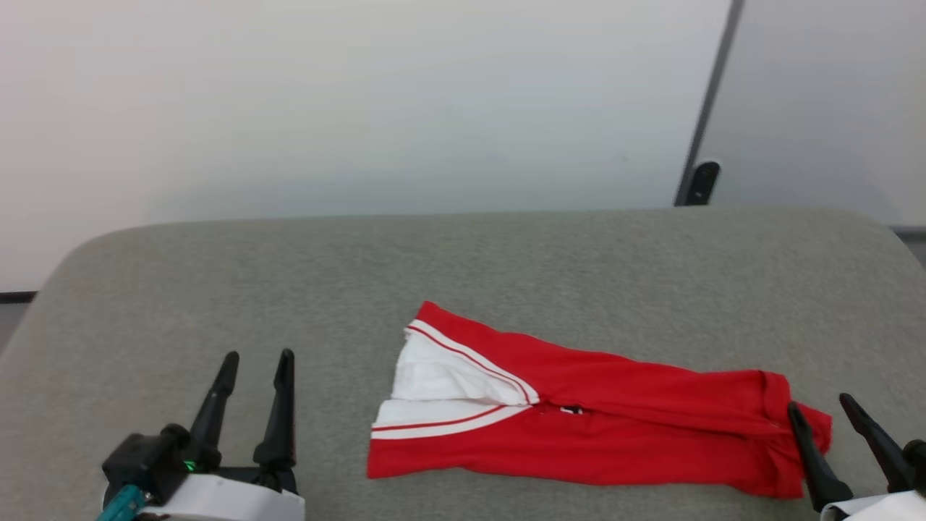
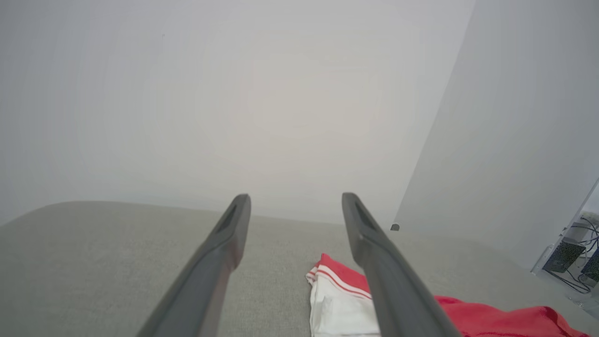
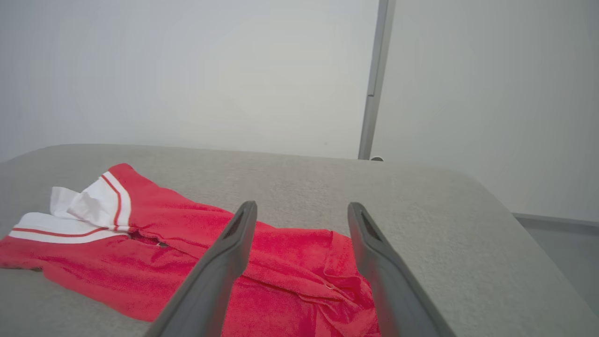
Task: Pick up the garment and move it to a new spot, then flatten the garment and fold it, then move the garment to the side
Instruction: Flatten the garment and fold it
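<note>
The red garment (image 1: 615,427) lies folded into a long strip on the grey table (image 1: 463,275), white sleeve and striped trim at its left end. Only a sliver of black print shows at the fold. My left gripper (image 1: 257,365) stands open to the left of it, apart from the cloth; in the left wrist view the garment (image 2: 346,299) lies beyond the right finger. My right gripper (image 1: 821,401) is open over the strip's right end, nothing between its fingers. In the right wrist view the garment (image 3: 187,252) spreads left of and under the gripper (image 3: 302,210).
A pale wall rises behind the table, with a dark vertical post (image 1: 709,108) at the back right. The table's rounded far corners and right edge (image 3: 529,224) are in sight. Equipment with cables (image 2: 575,255) stands on the floor far to the right.
</note>
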Available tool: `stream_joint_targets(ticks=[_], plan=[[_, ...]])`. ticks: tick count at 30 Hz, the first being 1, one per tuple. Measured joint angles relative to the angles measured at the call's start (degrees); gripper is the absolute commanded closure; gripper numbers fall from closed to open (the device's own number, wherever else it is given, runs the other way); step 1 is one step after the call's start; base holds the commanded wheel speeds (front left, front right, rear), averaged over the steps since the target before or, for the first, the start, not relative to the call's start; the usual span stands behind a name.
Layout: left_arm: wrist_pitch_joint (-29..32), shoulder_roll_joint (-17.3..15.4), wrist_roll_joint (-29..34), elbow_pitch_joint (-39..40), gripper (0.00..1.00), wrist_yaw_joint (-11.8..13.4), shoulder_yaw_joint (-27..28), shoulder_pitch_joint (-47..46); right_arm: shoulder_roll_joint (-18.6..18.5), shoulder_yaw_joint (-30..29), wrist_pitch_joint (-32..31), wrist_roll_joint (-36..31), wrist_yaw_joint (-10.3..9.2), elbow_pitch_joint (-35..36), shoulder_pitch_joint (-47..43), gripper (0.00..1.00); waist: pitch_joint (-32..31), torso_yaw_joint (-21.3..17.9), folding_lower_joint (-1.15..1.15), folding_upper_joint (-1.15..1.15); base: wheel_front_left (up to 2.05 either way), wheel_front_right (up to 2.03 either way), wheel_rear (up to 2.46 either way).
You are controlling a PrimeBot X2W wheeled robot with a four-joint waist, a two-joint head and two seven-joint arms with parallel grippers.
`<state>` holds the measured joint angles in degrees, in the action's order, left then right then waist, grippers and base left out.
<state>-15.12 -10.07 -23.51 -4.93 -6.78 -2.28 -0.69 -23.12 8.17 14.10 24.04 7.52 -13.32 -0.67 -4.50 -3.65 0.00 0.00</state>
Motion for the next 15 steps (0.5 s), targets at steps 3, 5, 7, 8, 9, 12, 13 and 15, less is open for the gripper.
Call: stream_joint_targets(ticks=[3,5,7,8,9,12,13,15], plan=[[0.0,0.08,0.93,-0.55,0.0,-0.29,0.85,-0.93,-0.41,-0.23,-2.22,0.93,0.0,-0.77,0.77,0.0,0.78,-1.71,0.0,0.0,0.0,0.0,0.0],[0.0,0.15,0.99,-0.88,0.0,-0.36,1.22,-1.78,-0.82,-0.34,-4.44,2.79,0.0,-1.52,2.59,0.0,1.35,-2.7,0.0,0.0,0.0,0.0,0.0],[0.0,-0.04,1.07,-1.36,0.0,-0.52,1.53,-2.32,-1.87,0.32,-7.32,4.02,0.0,-2.05,4.04,0.0,1.99,-3.49,0.0,0.0,0.0,0.0,0.0],[0.0,-0.26,1.23,-1.51,0.0,-0.53,1.63,-2.62,-1.88,0.29,-9.6,5.59,0.0,-2.86,4.94,0.0,2.32,-3.83,0.0,0.0,0.0,0.0,0.0],[0.0,-0.62,1.38,-1.76,0.0,-0.53,1.59,-2.91,-2.27,0.97,-11.8,6.57,-0.01,-3.28,5.81,0.0,2.67,-4.14,0.0,0.0,0.0,0.0,0.0],[0.0,-0.99,1.41,-2.02,0.0,-0.54,1.31,-3.86,-3.55,1.72,-18.76,9.46,0.0,-4.9,9.35,0.0,3.81,-4.81,0.0,0.0,0.0,0.0,0.0],[0.0,-1.11,1.35,-2.01,0.0,-0.55,1.07,-4.2,-3.97,2.07,-21.09,10.28,0.0,-5.31,10.65,0.0,4.2,-4.95,0.0,0.0,0.0,0.0,0.0],[0.0,-1.48,1.29,-2.2,0.0,-0.59,0.23,-4.65,-4.77,3.02,-26.85,12.04,-0.01,-6.65,13.15,0.0,4.99,-5.09,0.0,0.0,0.0,0.0,0.0]])
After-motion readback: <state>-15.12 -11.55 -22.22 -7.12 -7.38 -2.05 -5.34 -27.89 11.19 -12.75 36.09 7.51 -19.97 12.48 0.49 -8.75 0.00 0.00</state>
